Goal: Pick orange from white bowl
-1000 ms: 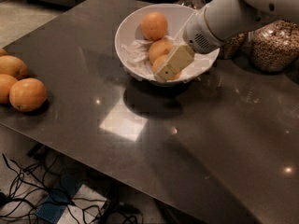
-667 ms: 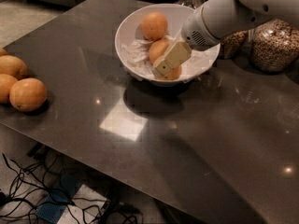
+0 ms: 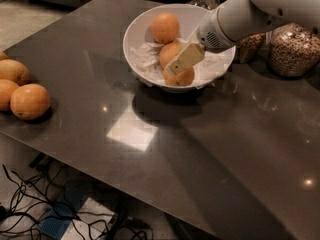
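Note:
The white bowl (image 3: 137, 34), lined with crumpled white paper, stands at the back middle of the dark table. Three oranges lie in it: one at the back (image 3: 165, 28), one in the middle (image 3: 169, 53) and one at the front rim (image 3: 182, 78). My gripper (image 3: 177, 65) reaches in from the upper right on a white arm (image 3: 240, 16). Its beige tip lies over the middle and front oranges, touching or just above them. No orange is lifted out of the bowl.
Several loose oranges (image 3: 30, 101) lie at the table's left edge. Glass jars of grain (image 3: 292, 49) stand behind the arm at the back right. Cables (image 3: 30, 214) lie on the floor below the table's front edge.
The gripper has shifted slightly back within the bowl, and the front orange now shows below its tip. The bowl and the loose oranges have not moved.

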`<move>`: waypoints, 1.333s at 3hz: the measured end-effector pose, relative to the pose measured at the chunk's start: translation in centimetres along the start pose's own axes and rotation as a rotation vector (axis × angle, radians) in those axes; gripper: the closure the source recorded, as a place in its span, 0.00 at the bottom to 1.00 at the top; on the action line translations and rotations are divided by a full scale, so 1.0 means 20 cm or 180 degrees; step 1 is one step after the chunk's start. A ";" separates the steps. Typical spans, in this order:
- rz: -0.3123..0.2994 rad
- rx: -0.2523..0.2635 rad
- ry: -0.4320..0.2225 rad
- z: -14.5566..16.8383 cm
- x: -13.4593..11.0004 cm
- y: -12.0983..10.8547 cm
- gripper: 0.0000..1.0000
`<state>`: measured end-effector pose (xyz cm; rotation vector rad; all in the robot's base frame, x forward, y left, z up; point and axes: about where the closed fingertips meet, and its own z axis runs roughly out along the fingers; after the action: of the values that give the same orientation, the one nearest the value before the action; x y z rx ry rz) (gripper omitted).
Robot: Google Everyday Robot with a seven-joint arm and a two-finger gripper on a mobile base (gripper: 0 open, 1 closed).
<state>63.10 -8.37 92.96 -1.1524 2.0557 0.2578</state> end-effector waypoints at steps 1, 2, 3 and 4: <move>0.0060 -0.0025 0.0019 0.02 0.02 -0.01 0.21; 0.0100 -0.0061 0.0056 0.04 0.05 0.00 0.24; 0.0151 -0.0125 0.0128 0.09 0.10 0.02 0.29; 0.0165 -0.0231 0.0218 0.16 0.13 0.05 0.26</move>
<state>63.06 -7.84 88.78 -1.1673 2.1540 0.3246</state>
